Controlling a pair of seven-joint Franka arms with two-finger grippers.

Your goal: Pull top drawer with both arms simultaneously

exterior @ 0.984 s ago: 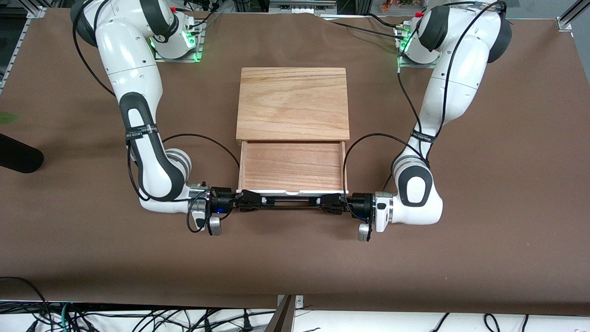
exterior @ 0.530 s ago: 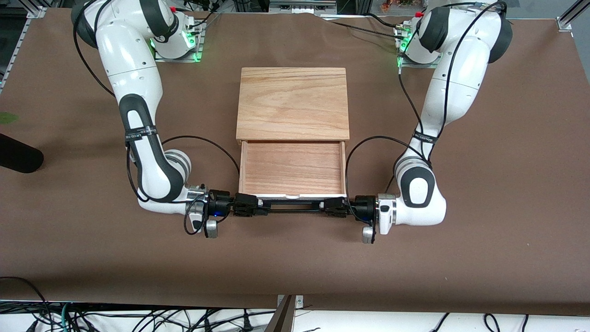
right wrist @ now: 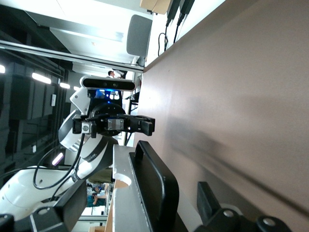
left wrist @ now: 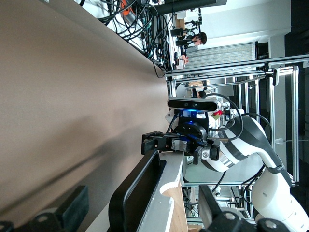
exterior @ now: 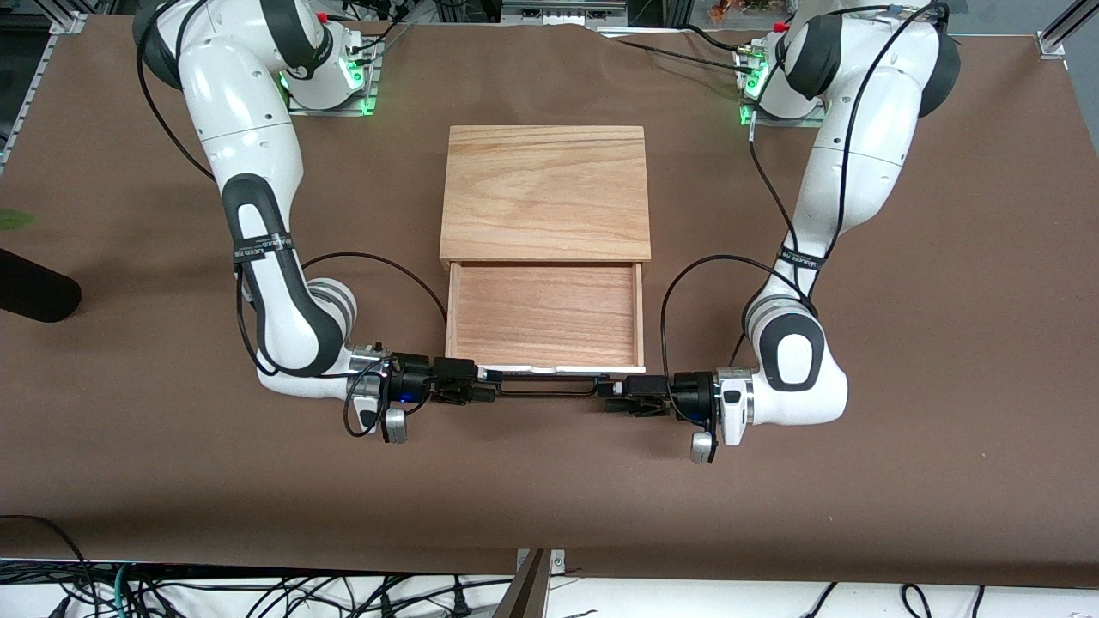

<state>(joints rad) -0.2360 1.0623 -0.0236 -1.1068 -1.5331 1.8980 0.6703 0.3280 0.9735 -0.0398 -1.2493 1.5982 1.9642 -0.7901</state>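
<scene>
Front view, as I log it: top drawer (exterior: 544,316) pulled out of the cabinet (exterior: 546,193). Right gripper (exterior: 477,387) straddles one end of the black handle (exterior: 546,385), fingers parted. Left gripper (exterior: 613,396) sits just off the other end, spread wide, holding nothing.

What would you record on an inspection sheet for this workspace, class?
Surface: brown table, flat.
Job's things: top drawer pulled out from under the wooden cabinet top, nothing in it; black handle on its front.
Clutter: dark rounded object at the right arm's end, cannot tell what.
Hands: left hand and right hand open, one at each end of the handle.
Cables: black loops on both arms; a tangle below the table edge.
Surroundings: metal framing.
</scene>
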